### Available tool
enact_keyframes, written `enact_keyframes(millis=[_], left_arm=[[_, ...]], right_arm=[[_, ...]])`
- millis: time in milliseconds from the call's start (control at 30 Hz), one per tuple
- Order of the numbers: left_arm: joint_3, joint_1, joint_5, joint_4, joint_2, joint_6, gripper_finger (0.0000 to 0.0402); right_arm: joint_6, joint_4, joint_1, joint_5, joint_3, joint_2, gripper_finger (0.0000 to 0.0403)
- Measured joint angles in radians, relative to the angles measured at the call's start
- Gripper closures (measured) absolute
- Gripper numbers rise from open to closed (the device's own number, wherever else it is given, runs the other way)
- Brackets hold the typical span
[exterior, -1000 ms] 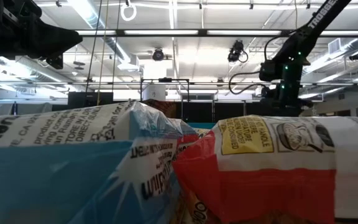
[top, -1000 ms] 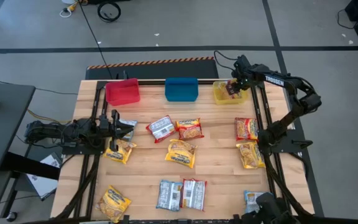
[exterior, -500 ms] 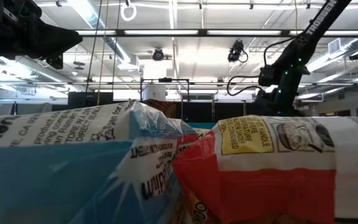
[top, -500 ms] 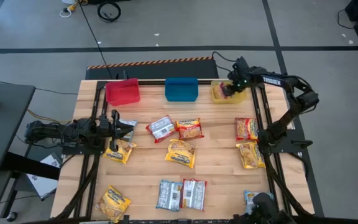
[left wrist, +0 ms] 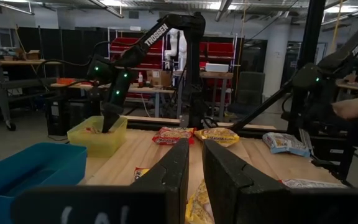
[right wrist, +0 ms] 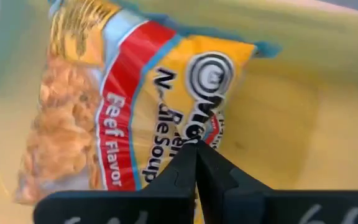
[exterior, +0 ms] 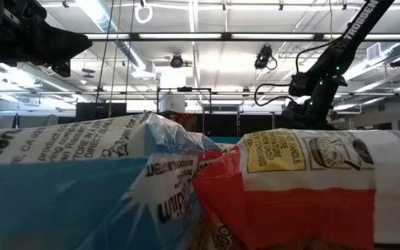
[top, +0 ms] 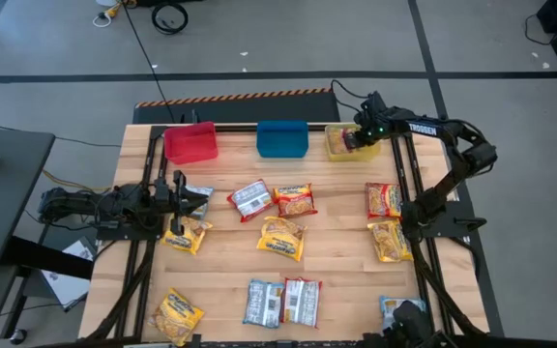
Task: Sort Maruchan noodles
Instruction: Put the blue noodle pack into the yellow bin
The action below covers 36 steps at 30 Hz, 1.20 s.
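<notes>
My right gripper (top: 353,140) is down in the yellow bin (top: 335,151) at the table's far right, shut on a yellow-orange noodle packet (right wrist: 135,93). The left wrist view shows that gripper (left wrist: 107,121) inside the bin (left wrist: 98,135). My left gripper (top: 178,189) waits raised at the table's left, open by a narrow gap (left wrist: 195,163) and empty, next to a blue-silver packet (top: 199,199). Several yellow-orange, red and blue-silver packets lie flat on the table, among them a red one (top: 251,199) and a yellow-orange one (top: 282,238). My right gripper pinches the yellow-orange packet between its two fingers at its edge (right wrist: 191,138), on the printed face. The fingers come from above, pointing down into the bin. The packet lies spread against the yellow bin's inside (right wrist: 278,112); the fingertips hide the exact place of contact.
A red bin (top: 190,142) and a blue bin (top: 282,138) stand along the far edge, left of the yellow one. A blue-silver packet (exterior: 68,187) and a red packet (exterior: 311,187) lie right before the low camera. A person's hand (left wrist: 356,107) shows beyond the table's right side.
My right gripper has gone down into the yellow bin and a little toward the table's left. It has closed.
</notes>
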Motion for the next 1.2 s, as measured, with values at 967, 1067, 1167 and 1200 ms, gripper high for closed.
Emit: enact_keyframes(millis=[967, 1067, 1167, 1200], left_arm=[[0.0, 0.0, 0.0, -0.001, 0.0, 0.0, 0.0349], [0.0, 0.0, 0.0, 0.0, 0.0, 0.0, 0.0349], [0.0, 0.0, 0.0, 0.0, 0.0, 0.0, 0.0349], [0.0, 0.0, 0.0, 0.0, 0.0, 0.0, 0.0349]], right_arm=[[0.264, -0.743, 0.208, 0.602, 0.36, 0.047, 0.04], [0.268, -0.748, 0.211, 0.63, 0.36, 0.106, 0.04], [0.285, -0.766, 0.209, 0.709, 0.36, 0.138, 0.04], [0.286, -0.77, 0.209, 0.729, 0.36, 0.146, 0.0399]])
